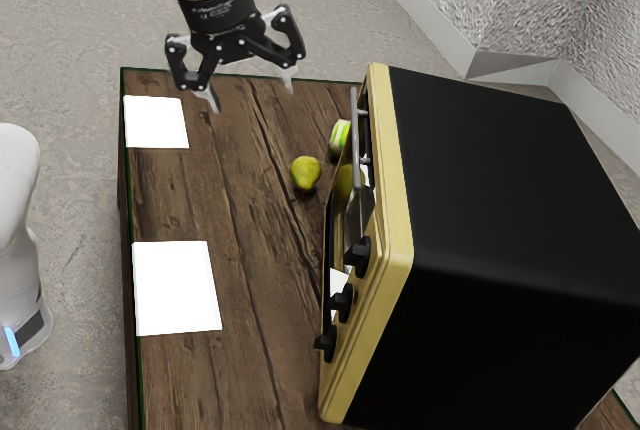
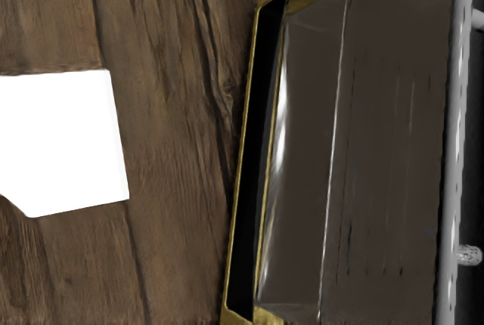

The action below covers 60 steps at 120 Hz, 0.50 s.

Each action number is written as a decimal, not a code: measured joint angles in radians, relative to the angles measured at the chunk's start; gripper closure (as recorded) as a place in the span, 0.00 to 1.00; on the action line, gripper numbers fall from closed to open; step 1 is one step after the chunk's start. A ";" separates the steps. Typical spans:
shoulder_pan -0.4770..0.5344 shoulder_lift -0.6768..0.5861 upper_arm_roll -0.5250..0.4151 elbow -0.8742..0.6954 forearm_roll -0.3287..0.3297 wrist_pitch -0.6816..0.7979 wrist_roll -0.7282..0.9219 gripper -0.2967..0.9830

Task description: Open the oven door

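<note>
"How does your gripper stand?"

"My gripper [image 1: 252, 99] is spread wide, its two fingers well apart with air between them. I have it raised near the edge of the wooden table [image 1: 235, 240] that lies toward twelve o'clock in the exterior view."

"And the oven door?"

"Taking that same view as the clock face, the toaster oven [image 1: 500, 150] sits at about four o'clock from my gripper. The oven door [image 2: 386, 151] is on its front, with its metal bar handle [image 1: 354, 140] also at four o'clock from me, and I am not touching it. From the handle, three black knobs [image 1: 360, 256] follow toward six and seven o'clock. My wrist view shows a black strip [image 2: 263, 113] between the door's dark panel and the gold frame [image 2: 246, 136] (whether the door is slightly ajar, I cannot tell)."

"What else is on the table?"

"A yellow-green pear [image 1: 305, 172] at five o'clock from my gripper. Toward one or two o'clock from the pear, near the handle, is a green-and-white object [image 1: 340, 137] (too small to name). One white sheet [image 1: 156, 122] lies between eight and nine o'clock from me, a larger white sheet [image 1: 176, 288] near seven."
</note>
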 joint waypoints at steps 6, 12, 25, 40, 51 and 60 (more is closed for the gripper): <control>-0.001 0.021 -0.007 0.000 -0.002 0.020 0.007 0.23; -0.001 0.038 -0.011 0.000 -0.004 0.037 0.014 0.23; 0.004 0.062 -0.012 0.000 -0.010 0.067 0.026 0.23; 0.019 0.079 -0.011 0.000 -0.018 0.087 0.038 0.23; 0.034 0.088 -0.008 0.000 -0.020 0.096 0.045 0.23; 0.051 0.107 -0.005 0.001 -0.019 0.102 0.056 0.23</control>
